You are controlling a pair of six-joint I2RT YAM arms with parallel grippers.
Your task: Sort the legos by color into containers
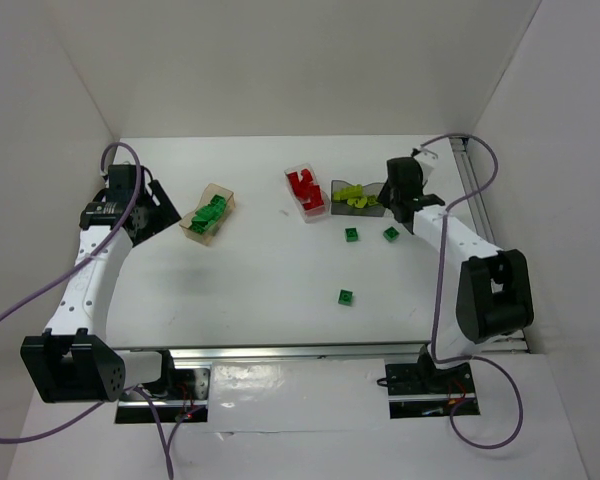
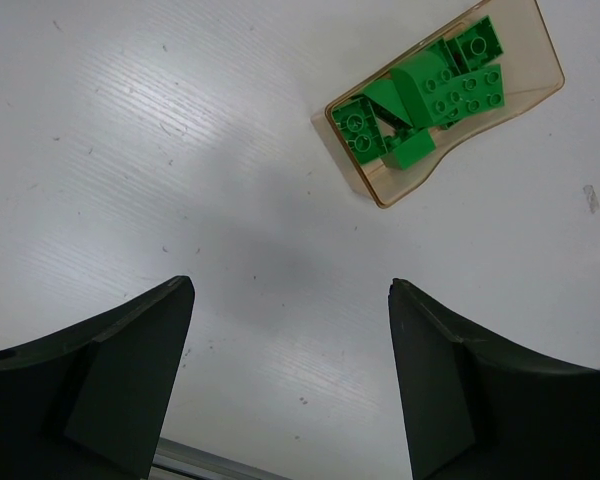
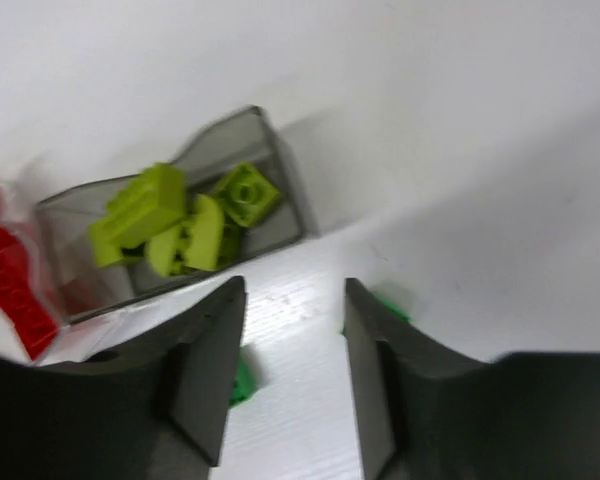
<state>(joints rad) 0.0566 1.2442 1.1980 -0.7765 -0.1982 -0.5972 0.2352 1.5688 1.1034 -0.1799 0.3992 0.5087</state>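
Observation:
The tan container (image 1: pixel 201 232) holds several dark green legos (image 1: pixel 209 211); in the left wrist view this container (image 2: pixel 546 62) lies at the upper right with its green legos (image 2: pixel 430 95). The clear container (image 1: pixel 299 170) holds red legos (image 1: pixel 307 189). The smoky grey container (image 1: pixel 366 209) holds lime legos (image 1: pixel 352 193). Three loose dark green legos lie on the table (image 1: pixel 351 235), (image 1: pixel 390 233), (image 1: pixel 345 296). My left gripper (image 1: pixel 165 212) (image 2: pixel 290 300) is open and empty, left of the tan container. My right gripper (image 1: pixel 393 207) (image 3: pixel 293 300) is open and empty, just right of the smoky container (image 3: pixel 280 170).
In the right wrist view two green legos peek out from behind my fingers, one on the left (image 3: pixel 242 380) and one on the right (image 3: pixel 390 305); red legos (image 3: pixel 5 285) show at the left edge. White walls enclose the table. A metal rail (image 1: pixel 280 352) runs along the near edge.

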